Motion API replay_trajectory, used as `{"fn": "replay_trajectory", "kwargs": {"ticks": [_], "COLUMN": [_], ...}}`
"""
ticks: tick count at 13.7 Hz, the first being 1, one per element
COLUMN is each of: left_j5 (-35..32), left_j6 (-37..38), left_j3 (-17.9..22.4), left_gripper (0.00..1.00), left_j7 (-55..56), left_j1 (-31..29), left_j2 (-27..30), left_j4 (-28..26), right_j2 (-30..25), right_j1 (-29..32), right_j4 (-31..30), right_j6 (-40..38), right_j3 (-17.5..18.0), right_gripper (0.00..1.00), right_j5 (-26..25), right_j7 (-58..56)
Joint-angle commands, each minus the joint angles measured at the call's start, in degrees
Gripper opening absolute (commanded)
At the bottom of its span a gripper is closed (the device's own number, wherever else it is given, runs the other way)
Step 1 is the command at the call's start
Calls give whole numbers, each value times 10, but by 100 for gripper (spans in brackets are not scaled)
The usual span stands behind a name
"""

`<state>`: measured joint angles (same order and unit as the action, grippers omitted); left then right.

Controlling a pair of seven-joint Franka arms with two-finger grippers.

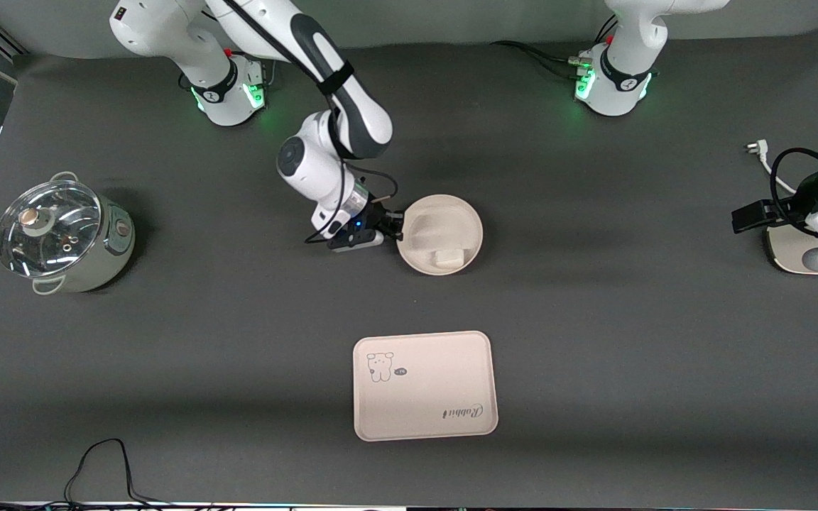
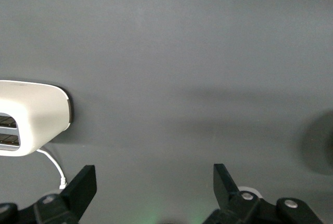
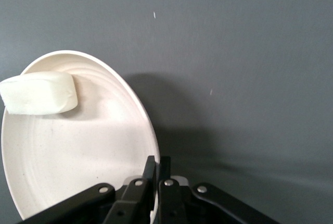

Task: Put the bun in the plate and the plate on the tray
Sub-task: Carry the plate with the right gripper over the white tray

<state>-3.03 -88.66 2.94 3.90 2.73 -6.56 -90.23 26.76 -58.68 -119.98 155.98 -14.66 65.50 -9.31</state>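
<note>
Cream-beige rectangular printed tray, near surface's front edge. Round cream-beige plate, tilted, off-white blocky bun inside; right pincer clamped on rim. Left pincer wide, waiting.

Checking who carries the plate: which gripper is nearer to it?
Right. The right gripper is shut on the plate rim; the left gripper waits open at the left arm's end of the table.

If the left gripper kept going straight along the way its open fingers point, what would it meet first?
Probably only the bare table. In the left wrist view the open left gripper points at plain grey surface. The white toaster sits off to the side of that line, though depth is hard to judge.
</note>
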Motion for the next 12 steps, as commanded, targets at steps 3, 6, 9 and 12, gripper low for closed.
{"fn": "replay_trajectory", "kwargs": {"ticks": [3, 6, 9, 12], "left_j5": [17, 16, 17, 14], "left_j6": [-1, -9, -31, -35], "left_j3": [7, 7, 7, 7], "left_gripper": [100, 100, 100, 100], "left_j7": [1, 2, 10, 45], "left_j1": [10, 17, 17, 18], "left_j2": [8, 19, 37, 33], "left_j4": [-4, -20, -49, -53], "right_j2": [-15, 42, 86, 145], "right_j1": [1, 22, 80, 118], "right_j4": [49, 180, 276, 358], "right_j6": [-111, -256, -319, -330], "right_j3": [-79, -157, -159, -158], "right_gripper": [0, 0, 0, 0], "right_j5": [-70, -134, -138, -137], "right_j7": [3, 48, 72, 73]}}
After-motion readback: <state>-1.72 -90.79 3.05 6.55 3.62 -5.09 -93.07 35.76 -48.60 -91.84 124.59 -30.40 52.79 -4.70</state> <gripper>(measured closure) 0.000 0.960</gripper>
